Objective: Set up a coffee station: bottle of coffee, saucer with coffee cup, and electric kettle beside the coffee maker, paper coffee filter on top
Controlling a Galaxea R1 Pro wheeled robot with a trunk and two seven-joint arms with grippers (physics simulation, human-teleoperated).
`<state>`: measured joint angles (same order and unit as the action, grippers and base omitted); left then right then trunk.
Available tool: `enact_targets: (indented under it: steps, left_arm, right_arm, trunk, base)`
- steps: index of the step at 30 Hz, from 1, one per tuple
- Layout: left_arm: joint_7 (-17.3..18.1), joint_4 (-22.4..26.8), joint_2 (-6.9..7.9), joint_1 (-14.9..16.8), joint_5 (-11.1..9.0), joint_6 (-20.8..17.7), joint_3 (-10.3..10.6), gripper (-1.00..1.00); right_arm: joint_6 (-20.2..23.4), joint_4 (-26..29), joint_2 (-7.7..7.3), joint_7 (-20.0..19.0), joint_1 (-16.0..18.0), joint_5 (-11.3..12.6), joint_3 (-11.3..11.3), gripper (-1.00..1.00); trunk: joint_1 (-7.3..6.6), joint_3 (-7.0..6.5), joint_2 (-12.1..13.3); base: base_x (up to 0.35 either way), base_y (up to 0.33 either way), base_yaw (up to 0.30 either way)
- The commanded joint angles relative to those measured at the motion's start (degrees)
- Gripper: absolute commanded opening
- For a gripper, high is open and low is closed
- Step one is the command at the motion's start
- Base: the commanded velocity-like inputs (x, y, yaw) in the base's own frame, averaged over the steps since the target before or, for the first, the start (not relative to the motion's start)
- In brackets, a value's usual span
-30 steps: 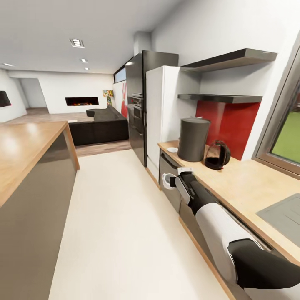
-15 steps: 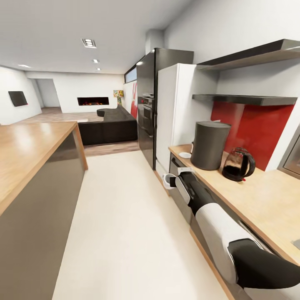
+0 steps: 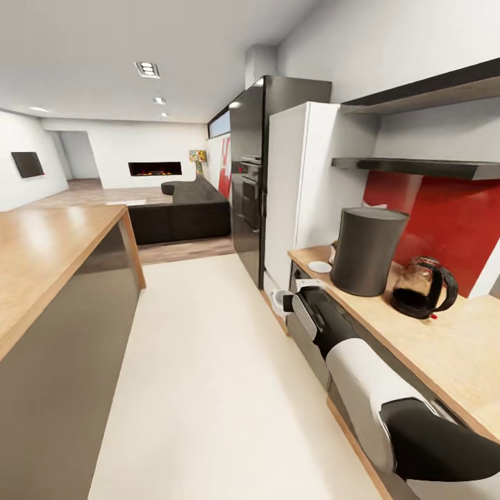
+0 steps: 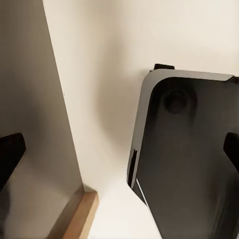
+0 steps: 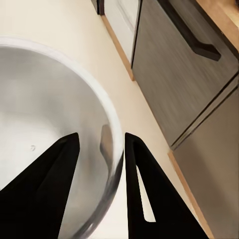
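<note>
The right gripper (image 5: 98, 149) pinches the rim of the coffee cup (image 5: 50, 139): in the right wrist view one finger sits inside the white bowl and the other outside, the wall caught between them. In the head view the cup (image 3: 279, 300) hangs off the end of the right arm, out over the floor, just in front of the cabinet face and below the front edge of the countertop (image 3: 444, 347).

The relation that matters is cup to saucer. The saucer (image 3: 320, 267) lies on the countertop near its far end, just beside the dark cylindrical coffee maker (image 3: 367, 251), on the side toward the fridge (image 3: 298, 187). From the cup it lies up and inward, across the front edge and a little further along the counter. The right arm is the nearer one and already carries the load, so the move looks like a lift over the edge and then a short reach toward the wall.

The kettle (image 3: 422, 287) stands on the other side of the coffee maker, close to it, by the red wall panel.

The left gripper (image 4: 119, 149) shows a dark fingertip at each edge of the left wrist view, spread wide with nothing between them, over pale floor and the robot's dark base (image 4: 189, 154)
</note>
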<state>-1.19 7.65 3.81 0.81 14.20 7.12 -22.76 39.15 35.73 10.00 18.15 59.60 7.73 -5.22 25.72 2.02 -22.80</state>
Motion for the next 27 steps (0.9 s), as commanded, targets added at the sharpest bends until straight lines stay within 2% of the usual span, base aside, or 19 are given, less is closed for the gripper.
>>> enact_targets:
  steps: [1,27]
  left_arm:
    - [-0.1,-0.1,0.01,0.1,0.6,0.3,-0.4,1.0]
    - [-0.1,-0.1,-0.03,0.1,0.6,0.3,-0.4,1.0]
  right_arm:
    - [0.1,0.0,0.0,0.5,0.1,0.6,-0.1,-1.0]
    - [0.1,0.0,0.0,0.5,0.0,0.5,-0.1,-1.0]
  trunk:
    - [0.07,0.13,-0.1]
    - [0.07,0.13,-0.1]
  base:
    - [0.293,0.185,0.0]
    - [0.308,0.123,0.0]
